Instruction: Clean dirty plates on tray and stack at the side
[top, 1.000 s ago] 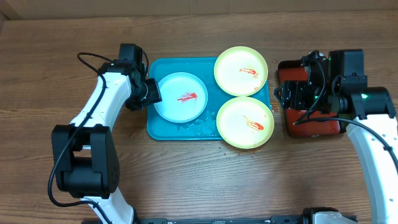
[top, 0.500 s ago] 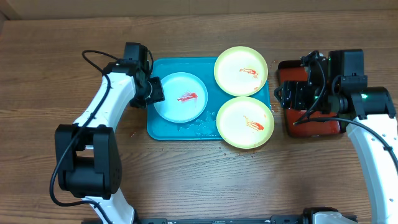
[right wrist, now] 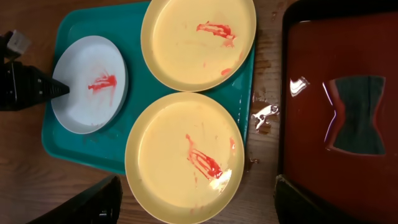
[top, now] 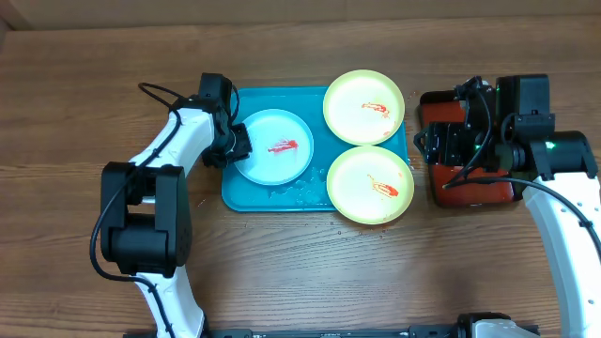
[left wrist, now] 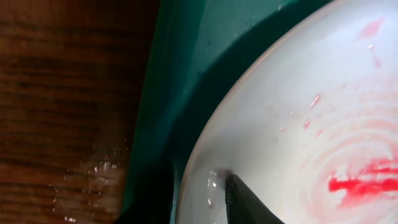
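The pale blue-white plate (top: 272,145) lies at the left of the turquoise tray (top: 319,94), with a red smear in its centre. Two yellow-green plates, one far (top: 363,106) and one near (top: 370,184), lie at the tray's right, both smeared red. My left gripper (top: 235,143) is closing at the blue-white plate's left rim. In the left wrist view (left wrist: 199,208) one finger (left wrist: 249,202) rests on the plate (left wrist: 298,112) and the other stands outside the rim. My right gripper (top: 427,145) hovers open and empty over the dark red tray; its fingers (right wrist: 81,205) stand wide apart.
The dark red black-rimmed tray (top: 470,192) sits right of the turquoise tray and holds a dark sponge (right wrist: 354,115). Water drops lie on the wood (right wrist: 267,115) between the trays and on the turquoise tray's front (top: 296,192).
My left gripper has moved down at the blue-white plate's rim. The right arm and the plates have not moved.
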Tool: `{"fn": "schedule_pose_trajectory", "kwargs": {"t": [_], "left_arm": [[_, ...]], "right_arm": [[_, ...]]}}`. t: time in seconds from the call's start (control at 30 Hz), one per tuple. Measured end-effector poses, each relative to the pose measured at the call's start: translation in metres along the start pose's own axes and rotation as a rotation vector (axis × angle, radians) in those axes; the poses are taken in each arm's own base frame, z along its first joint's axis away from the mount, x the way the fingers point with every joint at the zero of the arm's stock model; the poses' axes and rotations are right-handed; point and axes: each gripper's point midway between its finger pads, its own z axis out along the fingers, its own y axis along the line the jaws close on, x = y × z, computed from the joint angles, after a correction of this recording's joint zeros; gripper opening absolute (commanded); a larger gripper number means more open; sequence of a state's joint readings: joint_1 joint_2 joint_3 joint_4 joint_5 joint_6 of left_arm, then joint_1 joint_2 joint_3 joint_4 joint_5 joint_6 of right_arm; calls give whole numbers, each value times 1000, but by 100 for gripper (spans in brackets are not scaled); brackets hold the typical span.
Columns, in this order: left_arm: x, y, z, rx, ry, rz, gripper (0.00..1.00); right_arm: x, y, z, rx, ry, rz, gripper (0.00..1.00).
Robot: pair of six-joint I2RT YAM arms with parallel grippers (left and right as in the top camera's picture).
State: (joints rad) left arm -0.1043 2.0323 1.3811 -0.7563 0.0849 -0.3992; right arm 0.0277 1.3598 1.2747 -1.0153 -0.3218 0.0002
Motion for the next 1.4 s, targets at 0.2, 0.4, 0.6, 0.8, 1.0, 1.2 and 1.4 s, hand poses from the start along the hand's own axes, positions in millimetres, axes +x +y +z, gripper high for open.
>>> {"fn": "schedule_pose_trajectory", "kwargs": {"t": [0.2, 0.4, 0.6, 0.8, 1.0, 1.2, 1.4], "left_arm": [[-10, -4, 0, 17, -40, -4, 18], [-15, -7, 0, 28, -63, 1, 4], [-15, -8, 0, 35, -62, 17, 4], [-13, -7, -1, 30, -53, 35, 4], [-13, -7, -1, 29, -52, 51, 4], [-13, -7, -1, 29, -52, 65, 4], [-13, -7, -1, 29, -52, 66, 4]], "right_arm": [[0, 0, 0, 0, 0, 0, 79], [-1, -11, 0, 65, -6, 52, 74], [0, -38, 15, 190, 15, 217, 70], [0, -86, 45, 334, 54, 314, 70], [-2, -150, 59, 460, 54, 343, 70], [10, -172, 85, 444, 147, 260, 62], [28, -181, 118, 410, 242, 205, 40]]}}
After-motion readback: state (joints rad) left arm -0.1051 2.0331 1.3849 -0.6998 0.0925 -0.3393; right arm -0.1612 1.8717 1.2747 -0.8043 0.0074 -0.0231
